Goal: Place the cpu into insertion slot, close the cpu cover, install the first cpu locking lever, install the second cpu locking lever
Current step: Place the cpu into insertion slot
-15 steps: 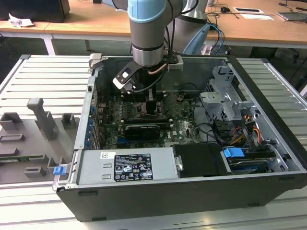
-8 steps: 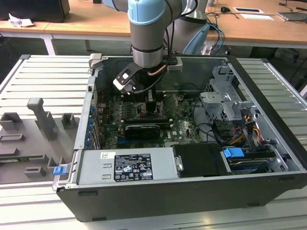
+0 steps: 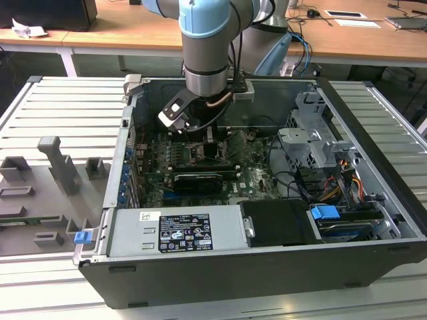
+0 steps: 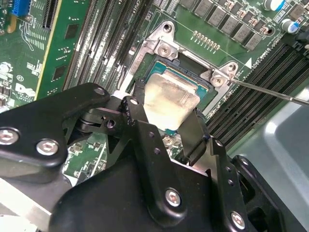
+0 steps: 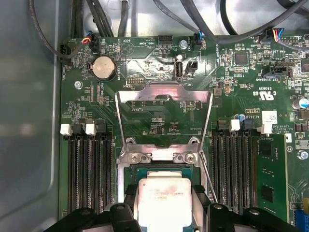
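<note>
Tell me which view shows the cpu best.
The second wrist view: the cpu sits nearly whole between the fingers of the gripper. In the first wrist view part of its top shows; in the exterior view the arm covers it.

In the second wrist view the gripper point(image 4: 166, 116) hides the near edge of the cpu point(image 4: 169, 99) and the near side of the insertion slot point(image 4: 179, 63), in the first wrist view the cpu runs off the picture's edge, and in the exterior view the arm point(image 3: 207, 60) covers both.
</note>
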Controlling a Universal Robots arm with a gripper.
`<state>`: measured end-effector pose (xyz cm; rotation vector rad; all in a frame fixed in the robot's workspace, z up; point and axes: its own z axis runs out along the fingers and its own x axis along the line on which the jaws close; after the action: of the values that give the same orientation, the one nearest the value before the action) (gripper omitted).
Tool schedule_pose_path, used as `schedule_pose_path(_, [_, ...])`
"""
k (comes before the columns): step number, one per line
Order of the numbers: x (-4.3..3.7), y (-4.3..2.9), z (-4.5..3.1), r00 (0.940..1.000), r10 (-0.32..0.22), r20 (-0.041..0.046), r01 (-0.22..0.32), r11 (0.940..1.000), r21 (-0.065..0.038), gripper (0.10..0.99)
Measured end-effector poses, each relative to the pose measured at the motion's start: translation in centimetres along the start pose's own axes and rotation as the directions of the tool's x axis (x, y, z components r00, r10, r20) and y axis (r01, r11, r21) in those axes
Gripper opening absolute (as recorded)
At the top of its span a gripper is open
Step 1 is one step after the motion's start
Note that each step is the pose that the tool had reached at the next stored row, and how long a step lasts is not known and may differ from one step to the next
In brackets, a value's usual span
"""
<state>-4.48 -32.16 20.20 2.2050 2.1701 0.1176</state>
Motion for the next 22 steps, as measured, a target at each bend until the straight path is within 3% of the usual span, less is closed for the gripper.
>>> schedule_pose_path(4, [0.00, -0.01, 0.08, 1.0000, 0.000, 0.0007, 0.000, 1.0000, 0.000, 0.541])
schedule_pose_path(5, [0.00, -0.02, 0.09, 1.0000, 0.000, 0.0005, 0.000, 1.0000, 0.000, 0.608])
schedule_pose_path(6, [0.01, -0.01, 0.10, 1.0000, 0.000, -0.0006, 0.000, 1.0000, 0.000, 0.608])
schedule_pose_path(9, [0.04, 0.07, -0.93, 1.0000, 0.000, -0.0007, 0.000, 1.0000, 0.001, 0.608])
schedule_pose_path(11, [0.02, 0.12, -1.12, 1.0000, 0.000, -0.0008, 0.000, 1.0000, 0.003, 0.592])
schedule_pose_path(12, [-0.05, 0.16, -1.18, 1.0000, 0.000, -0.0005, 0.000, 1.0000, 0.006, 0.400])
schedule_pose_path(14, [-0.07, 0.17, -1.20, 1.0000, 0.000, -0.0006, 0.000, 1.0000, 0.008, 0.400])
schedule_pose_path(15, [-0.08, 0.17, -1.25, 1.0000, 0.001, -0.0004, -0.001, 1.0000, 0.008, 0.282])
schedule_pose_path(17, [-0.08, 0.18, -1.36, 1.0000, 0.000, -0.0004, 0.000, 1.0000, 0.009, 0.161])
schedule_pose_path(18, [-0.08, 0.19, -1.42, 1.0000, 0.000, -0.0004, 0.000, 1.0000, 0.009, 0.161])
schedule_pose_path(19, [-0.08, 0.20, -1.50, 1.0000, 0.000, -0.0004, 0.000, 1.0000, 0.009, 0.106])
schedule_pose_path(22, [-0.08, 0.21, -1.69, 1.0000, 0.000, -0.0005, 0.000, 1.0000, 0.010, 0.106])
